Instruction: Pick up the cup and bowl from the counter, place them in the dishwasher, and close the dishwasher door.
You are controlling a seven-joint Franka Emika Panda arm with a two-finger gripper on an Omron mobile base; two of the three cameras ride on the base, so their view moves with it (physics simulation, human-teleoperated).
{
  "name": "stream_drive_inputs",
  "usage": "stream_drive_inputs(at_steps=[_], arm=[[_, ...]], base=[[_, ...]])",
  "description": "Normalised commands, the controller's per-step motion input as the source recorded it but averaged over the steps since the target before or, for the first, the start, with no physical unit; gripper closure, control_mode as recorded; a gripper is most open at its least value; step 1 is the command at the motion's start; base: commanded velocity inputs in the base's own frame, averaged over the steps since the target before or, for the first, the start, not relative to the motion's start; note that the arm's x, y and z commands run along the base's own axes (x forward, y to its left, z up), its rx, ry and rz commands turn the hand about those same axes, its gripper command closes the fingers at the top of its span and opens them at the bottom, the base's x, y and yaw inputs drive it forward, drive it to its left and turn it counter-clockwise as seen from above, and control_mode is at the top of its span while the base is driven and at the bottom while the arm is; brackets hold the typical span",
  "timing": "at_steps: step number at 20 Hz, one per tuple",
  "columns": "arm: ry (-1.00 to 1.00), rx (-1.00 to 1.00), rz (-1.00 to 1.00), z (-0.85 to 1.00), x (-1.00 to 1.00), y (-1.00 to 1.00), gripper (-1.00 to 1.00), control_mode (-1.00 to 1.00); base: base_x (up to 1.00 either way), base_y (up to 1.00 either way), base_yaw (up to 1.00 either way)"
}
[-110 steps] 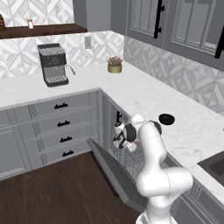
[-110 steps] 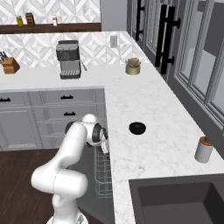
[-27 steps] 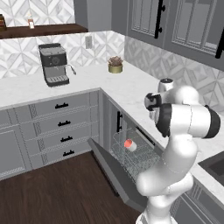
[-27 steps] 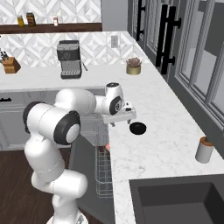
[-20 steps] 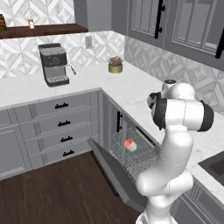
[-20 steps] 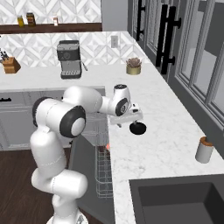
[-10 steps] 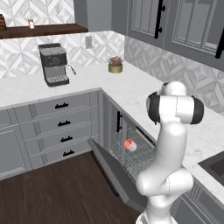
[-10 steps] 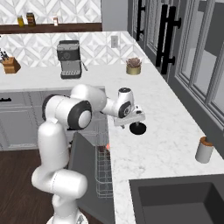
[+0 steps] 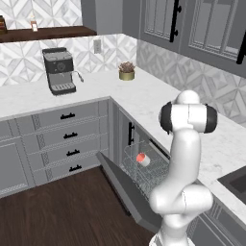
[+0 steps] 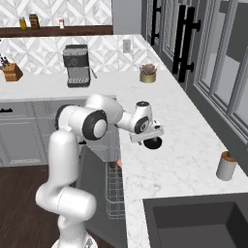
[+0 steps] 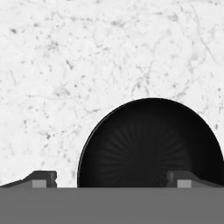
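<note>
White arm rising at lower right, elbow bent over the table. Dishwasher door dropped open, dark inner side up. Wire rack pulled out above it, cup lying in it, red-pink end showing. Coffee machine at back left on the table, small potted plant near the corner. Drawers with black handles left of the dishwasher.

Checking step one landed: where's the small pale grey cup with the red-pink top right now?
The small pale grey cup lies in the dishwasher's grey wire rack above the dropped grey dishwasher door, in the left base view, left of the white arm.
</note>
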Motion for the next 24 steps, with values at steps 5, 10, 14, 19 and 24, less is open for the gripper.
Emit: stream_drive_inputs(at_steps=[5, 10, 14, 19, 24], arm=[[0.01, 0.0, 0.0, -0.39, 0.01, 0.0, -1.0, -1.0], [-0.02, 0.0, 0.01, -0.28, 0.0, 0.0, 1.0, -1.0], [-0.01, 0.0, 0.0, -0.01, 0.0, 0.0, 1.0, -1.0], [0.0, 0.0, 0.0, 0.0, -0.03, 0.05, 1.0, -1.0], [0.0, 0.0, 0.0, 0.35, -0.64, 0.71, 1.0, -1.0]], base=[[0.0, 0.0, 0.0], [0.0, 0.0, 0.0], [0.0, 0.0, 0.0], [0.0, 0.0, 0.0], [0.0, 0.0, 0.0]])
